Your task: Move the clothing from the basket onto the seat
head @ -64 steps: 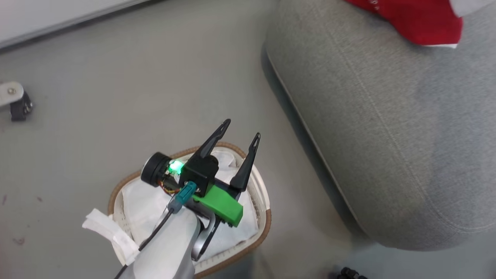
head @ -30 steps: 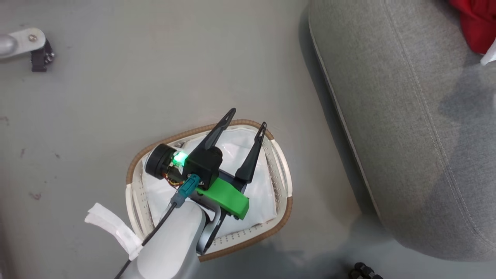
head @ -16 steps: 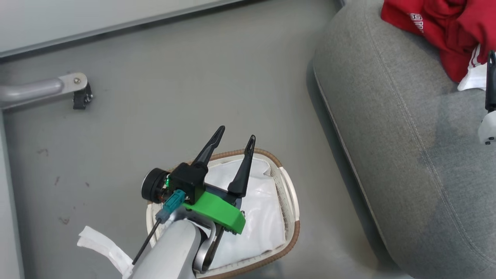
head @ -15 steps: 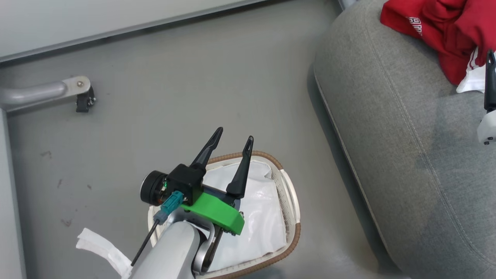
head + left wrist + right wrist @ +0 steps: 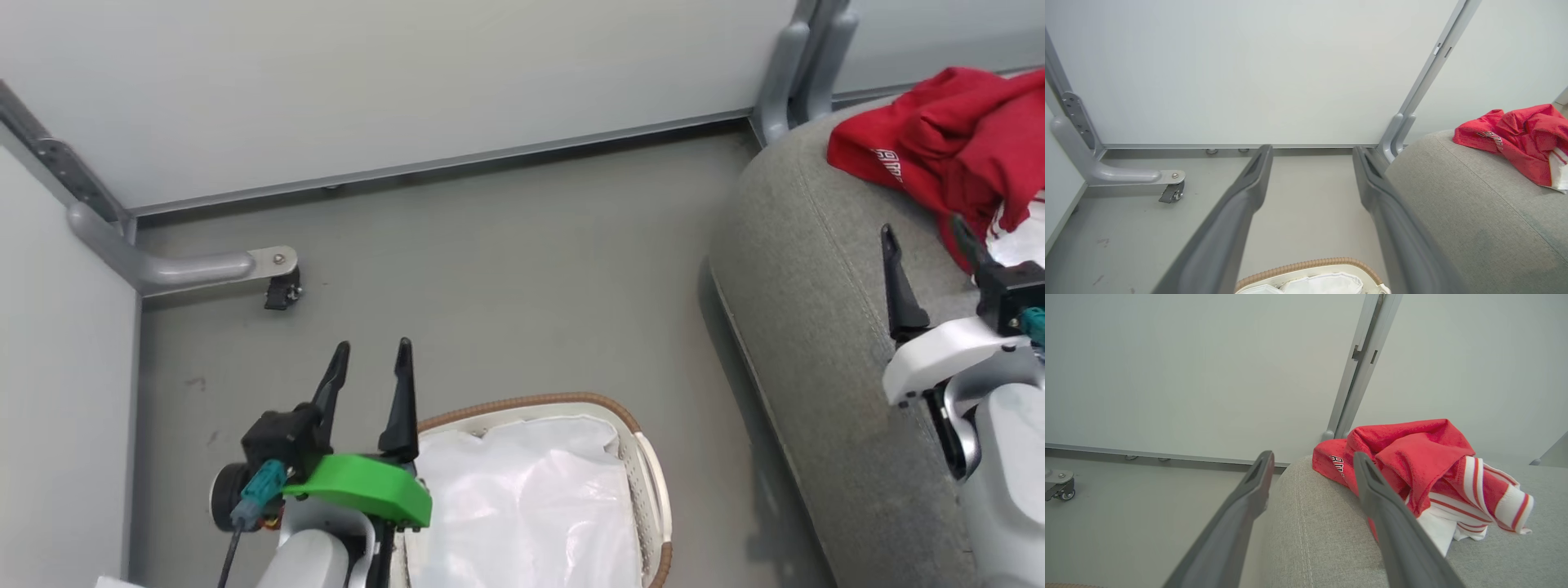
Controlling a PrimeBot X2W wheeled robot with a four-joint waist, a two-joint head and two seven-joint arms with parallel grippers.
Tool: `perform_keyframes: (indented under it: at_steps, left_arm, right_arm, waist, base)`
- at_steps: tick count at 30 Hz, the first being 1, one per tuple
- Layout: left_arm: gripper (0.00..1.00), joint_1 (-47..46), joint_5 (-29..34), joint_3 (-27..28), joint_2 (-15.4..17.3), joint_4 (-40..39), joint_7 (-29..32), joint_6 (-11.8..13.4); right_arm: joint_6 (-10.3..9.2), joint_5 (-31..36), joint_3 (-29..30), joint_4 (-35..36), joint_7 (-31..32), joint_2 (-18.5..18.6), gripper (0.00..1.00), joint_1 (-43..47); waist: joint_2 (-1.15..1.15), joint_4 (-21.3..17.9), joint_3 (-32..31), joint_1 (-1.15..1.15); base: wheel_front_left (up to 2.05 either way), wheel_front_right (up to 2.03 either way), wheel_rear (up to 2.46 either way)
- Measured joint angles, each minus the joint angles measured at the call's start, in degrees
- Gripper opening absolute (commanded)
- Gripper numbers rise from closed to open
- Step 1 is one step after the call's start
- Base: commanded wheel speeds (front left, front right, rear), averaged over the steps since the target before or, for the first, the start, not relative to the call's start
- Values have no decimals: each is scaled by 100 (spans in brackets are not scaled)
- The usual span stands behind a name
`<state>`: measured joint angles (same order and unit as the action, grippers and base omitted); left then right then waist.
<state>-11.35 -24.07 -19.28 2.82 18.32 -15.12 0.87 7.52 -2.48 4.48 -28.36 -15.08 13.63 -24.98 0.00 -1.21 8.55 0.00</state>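
Note:
The clothing (image 5: 939,147) is a red heap with white lettering and white striped trim, lying on the far end of the grey seat (image 5: 816,327). The basket (image 5: 522,402) stands on the floor left of the seat, and I see just its white liner (image 5: 531,498) inside. My left gripper (image 5: 373,347) is open and empty above the basket's left rim. My right gripper (image 5: 921,229) is open over the seat, just short of the clothing. The left wrist view looks past my left gripper (image 5: 1311,149) at the basket's rim (image 5: 1306,265). The right wrist view has my right gripper (image 5: 1312,454) before the clothing (image 5: 1412,449).
A pale wall panel runs along the back. A grey metal frame leg with a caster (image 5: 282,290) reaches onto the floor at the left. A grey post (image 5: 784,73) stands at the seat's far corner. Bare grey floor lies between the basket and the wall.
The head camera has tilted up toward the wall. My left gripper has moved from over the basket's middle to its left rim. My right gripper has come further into view over the seat.

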Motion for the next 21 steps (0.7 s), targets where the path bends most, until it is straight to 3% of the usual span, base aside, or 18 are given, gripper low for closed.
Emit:
perform_keyframes:
  at_steps: [10,21]
  left_arm:
    - [100,751,210,872,2,-144,0,-37]
    - [100,1288,241,1096,2,-266,0,-120]
  right_arm:
    - [0,-48,-21,679,0,-820,100,878]
    - [0,-215,-267,1110,0,-1077,100,1980]
  waist:
    - [0,519,-463,0]
    - [0,822,-805,0]
  base:
    - [0,0,0]
    - [0,0,0]
